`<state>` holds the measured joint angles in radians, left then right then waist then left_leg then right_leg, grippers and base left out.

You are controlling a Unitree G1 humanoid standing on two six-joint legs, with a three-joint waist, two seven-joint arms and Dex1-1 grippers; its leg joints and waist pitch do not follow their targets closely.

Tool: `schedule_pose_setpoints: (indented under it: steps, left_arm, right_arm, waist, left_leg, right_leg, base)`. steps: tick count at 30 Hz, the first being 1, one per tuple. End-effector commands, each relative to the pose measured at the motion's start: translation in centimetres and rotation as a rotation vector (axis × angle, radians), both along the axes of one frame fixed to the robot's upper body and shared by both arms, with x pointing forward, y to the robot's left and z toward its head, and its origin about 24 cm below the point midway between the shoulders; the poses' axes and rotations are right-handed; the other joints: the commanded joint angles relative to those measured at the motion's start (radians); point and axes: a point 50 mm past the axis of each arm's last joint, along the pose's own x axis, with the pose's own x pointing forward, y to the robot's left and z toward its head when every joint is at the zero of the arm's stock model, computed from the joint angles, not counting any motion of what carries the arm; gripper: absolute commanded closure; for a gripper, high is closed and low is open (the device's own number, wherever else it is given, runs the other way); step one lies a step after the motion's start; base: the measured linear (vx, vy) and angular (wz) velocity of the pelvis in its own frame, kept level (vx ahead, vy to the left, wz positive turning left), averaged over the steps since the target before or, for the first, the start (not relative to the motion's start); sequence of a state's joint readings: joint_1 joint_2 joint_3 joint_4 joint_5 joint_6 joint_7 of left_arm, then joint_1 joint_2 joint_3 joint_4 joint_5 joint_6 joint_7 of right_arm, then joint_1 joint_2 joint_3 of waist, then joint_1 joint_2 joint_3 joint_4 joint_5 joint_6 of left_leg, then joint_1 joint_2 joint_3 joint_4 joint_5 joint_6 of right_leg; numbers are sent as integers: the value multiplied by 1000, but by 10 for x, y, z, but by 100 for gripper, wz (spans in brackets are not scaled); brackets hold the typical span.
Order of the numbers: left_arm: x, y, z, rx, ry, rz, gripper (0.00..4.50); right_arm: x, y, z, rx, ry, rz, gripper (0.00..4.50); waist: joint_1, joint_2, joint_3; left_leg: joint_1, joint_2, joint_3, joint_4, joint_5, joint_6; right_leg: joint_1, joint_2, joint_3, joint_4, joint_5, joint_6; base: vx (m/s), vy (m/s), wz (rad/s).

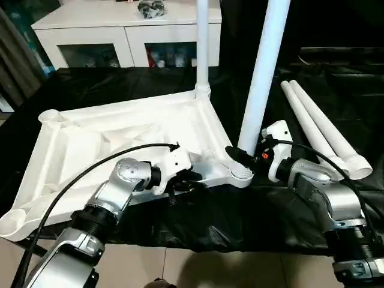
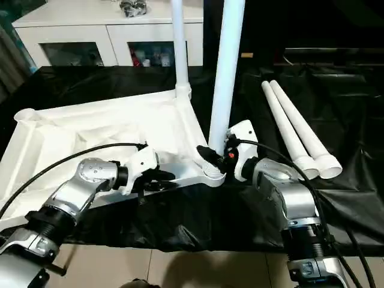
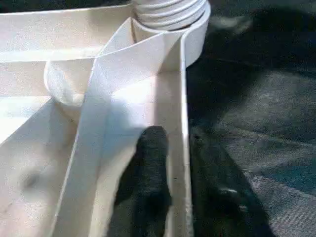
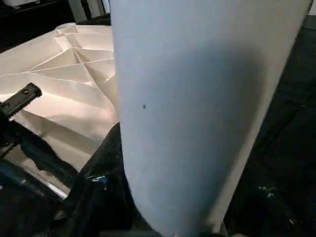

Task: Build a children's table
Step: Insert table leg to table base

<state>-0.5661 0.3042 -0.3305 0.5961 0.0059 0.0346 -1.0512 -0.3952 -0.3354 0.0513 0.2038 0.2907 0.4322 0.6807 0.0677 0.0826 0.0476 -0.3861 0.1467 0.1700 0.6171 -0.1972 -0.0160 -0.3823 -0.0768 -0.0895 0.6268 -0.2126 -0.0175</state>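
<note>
Tabletop [image 1: 120, 138]: upside down on the black-draped desk [image 1: 90, 90], ribs up so sockets take legs.
Right tool [image 1: 245, 157]: pinching the near-corner leg [image 1: 261, 72] just above its socket, steadying it upright.
Left tool [image 1: 191, 177]: straddling the near rim, bracing; grip unclear.
Spare legs [image 1: 321, 129]: lying to the right.

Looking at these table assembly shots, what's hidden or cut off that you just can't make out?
- Upper ends of the two standing legs: cut off by the head views' top edge.
- Right gripper contact with the near leg: the right wrist view sits too close.
- Cabinet contents: too small behind the glass.
- Part of the tabletop's near rim: covered by the left forearm.
</note>
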Motion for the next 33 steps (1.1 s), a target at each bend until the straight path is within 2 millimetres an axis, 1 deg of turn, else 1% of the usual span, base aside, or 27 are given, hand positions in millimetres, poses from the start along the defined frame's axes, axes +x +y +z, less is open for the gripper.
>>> schedule_pose_setpoints:
  steps: [1, 2, 3, 4, 5, 7, 8, 9, 10, 14, 15, 17, 19, 21, 22, 23, 24, 25, 27, 29, 30, 31, 32, 33]
  left_arm:
    - [3, 5, -2, 2, 25, 29, 390]
    - [3, 4, -2, -9, 40, 17, 417]
    - [2, 4, -4, -2, 55, 8, 419]
    - [2, 4, -4, 2, 61, 5, 419]
    - [2, 5, -5, 8, 69, -1, 417]
    - [0, 6, -8, 20, 81, -14, 438]
    - [-1, 6, -9, 29, 83, -20, 438]
    - [-2, 7, -11, 41, 82, -24, 449]
    - [-2, 8, -12, 50, 81, -27, 450]
    - [-3, 8, -13, 35, 93, -26, 450]
    - [-2, 8, -12, 28, 96, -26, 450]
    - [-2, 8, -12, 21, 96, -28, 450]
    - [-2, 8, -9, 6, 93, -36, 450]
    - [-2, 8, -7, 4, 81, -38, 450]
    - [-2, 7, -7, 2, 77, -39, 450]
    - [-2, 7, -6, -4, 77, -33, 450]
    - [-1, 7, -5, -11, 75, -27, 450]
    - [-1, 7, -5, -17, 74, -20, 450]
    - [-1, 7, -5, -24, 73, -12, 450]
    - [0, 8, -6, -24, 72, 11, 450]
    - [0, 8, -6, -23, 71, 13, 450]
    - [0, 8, -6, -22, 68, 16, 450]
    - [0, 9, -6, -23, 68, 21, 450]
    - [1, 9, -6, -25, 68, 26, 450]
  right_arm:
    - [0, 3, -5, -17, 19, 11, 258]
    - [0, 3, -5, -18, 18, 12, 258]
    - [1, 4, -5, -20, 17, 14, 258]
    - [1, 4, -5, -20, 16, 15, 258]
    - [1, 4, -5, -21, 16, 16, 258]
    - [1, 5, -4, -23, 14, 18, 258]
    - [2, 5, -4, -25, 13, 20, 258]
    - [2, 5, -4, -26, 12, 21, 258]
    - [2, 5, -4, -26, 12, 21, 258]
    - [3, 6, -4, -21, 16, 34, 258]
    - [3, 6, -5, -17, 20, 42, 258]
    - [3, 7, -5, -12, 26, 51, 258]
    - [3, 7, -7, 5, 40, 62, 258]
    - [3, 5, -9, 28, 48, 44, 258]
    - [4, 4, -10, 37, 51, 36, 258]
    - [4, 2, -10, 51, 56, 28, 258]
    - [3, 0, -12, 64, 59, 19, 258]
    - [1, -3, -14, 76, 64, 6, 258]
    - [-3, -11, -21, 91, 77, -26, 258]
    - [-11, -19, -31, 119, 89, -62, 258]
    - [-13, -21, -32, 127, 91, -70, 258]
    - [-16, -24, -36, 146, 96, -89, 259]
    - [-19, -26, -39, 159, 98, -102, 259]
    - [-21, -27, -42, 166, 99, -111, 259]
  waist:
    - [3, -19, -57]
    - [3, -19, -57]
    - [3, -18, -58]
    - [3, -15, -57]
    - [2, -17, -58]
    - [-1, -18, -58]
    - [-2, -17, -57]
    - [-2, -17, -58]
    - [-3, -21, -57]
    - [-3, -21, -55]
    - [-4, -23, -54]
    - [-4, -22, -55]
    - [-4, -23, -56]
    - [-4, -24, -56]
    - [-4, -23, -56]
    - [-4, -25, -56]
    - [-4, -24, -56]
    - [-4, -26, -55]
    - [-3, -23, -56]
    - [0, -24, -57]
    - [0, -25, -58]
    - [0, -23, -58]
    - [2, -18, -59]
    - [3, -23, -59]
  left_leg:
    - [12, 89, -36, -86, -209, 33]
    - [12, 90, -37, -86, -209, 33]
    - [12, 89, -36, -86, -209, 33]
    - [13, 90, -37, -86, -210, 32]
    - [12, 91, -37, -87, -205, 34]
    - [11, 91, -37, -87, -205, 35]
    - [11, 91, -37, -87, -206, 36]
    - [11, 90, -37, -86, -204, 38]
    - [11, 90, -36, -87, -206, 40]
    - [12, 91, -36, -88, -217, 37]
    - [12, 90, -36, -88, -220, 36]
    - [11, 91, -36, -87, -215, 37]
    - [11, 92, -36, -88, -207, 40]
    - [11, 92, -35, -87, -205, 43]
    - [11, 92, -36, -87, -205, 44]
    - [12, 93, -35, -88, -204, 45]
    - [12, 93, -36, -88, -204, 45]
    - [11, 93, -35, -88, -205, 45]
    - [12, 94, -35, -88, -204, 46]
    - [11, 94, -35, -88, -200, 49]
    - [11, 94, -35, -88, -193, 53]
    - [11, 93, -34, -88, -184, 60]
    - [10, 92, -34, -87, -180, 62]
    - [11, 92, -33, -87, -178, 68]
  right_leg:
    - [40, -103, 69, -90, -215, -207]
    - [41, -104, 69, -91, -214, -207]
    - [41, -104, 69, -90, -212, -209]
    - [40, -105, 70, -90, -212, -210]
    - [41, -104, 69, -90, -204, -210]
    - [42, -104, 69, -87, -187, -216]
    - [42, -104, 69, -88, -187, -218]
    - [42, -105, 69, -88, -188, -219]
    - [43, -105, 69, -90, -195, -217]
    - [40, -105, 70, -93, -236, -211]
    - [41, -105, 70, -94, -243, -209]
    - [41, -106, 70, -94, -243, -211]
    - [41, -105, 70, -91, -227, -212]
    - [40, -105, 70, -91, -218, -216]
    - [41, -107, 70, -90, -215, -219]
    - [40, -105, 70, -90, -214, -219]
    - [40, -106, 70, -90, -213, -221]
    - [40, -106, 70, -91, -215, -221]
    - [40, -107, 71, -91, -212, -222]
    - [42, -109, 71, -91, -198, -220]
    - [42, -108, 70, -90, -190, -220]
    - [42, -107, 70, -91, -178, -220]
    - [43, -108, 69, -89, -171, -222]
    - [42, -108, 69, -92, -168, -220]
  base:
    - [0, 0, 0]
    - [0, 0, 0]
    - [0, 0, 0]
    - [0, 0, 0]
    - [0, 0, 0]
    - [0, 0, 0]
    - [0, 0, 0]
    - [0, 0, 0]
    - [0, 0, 0]
    - [0, 0, 0]
    - [0, 0, 0]
    - [0, 0, 0]
    - [0, 0, 0]
    - [0, 0, 0]
    - [0, 0, 0]
    - [0, 0, 0]
    - [0, 0, 0]
    - [0, 0, 0]
    - [0, 0, 0]
    - [0, 0, 0]
    - [0, 0, 0]
    - [0, 0, 0]
    - [0, 0, 0]
    - [0, 0, 0]
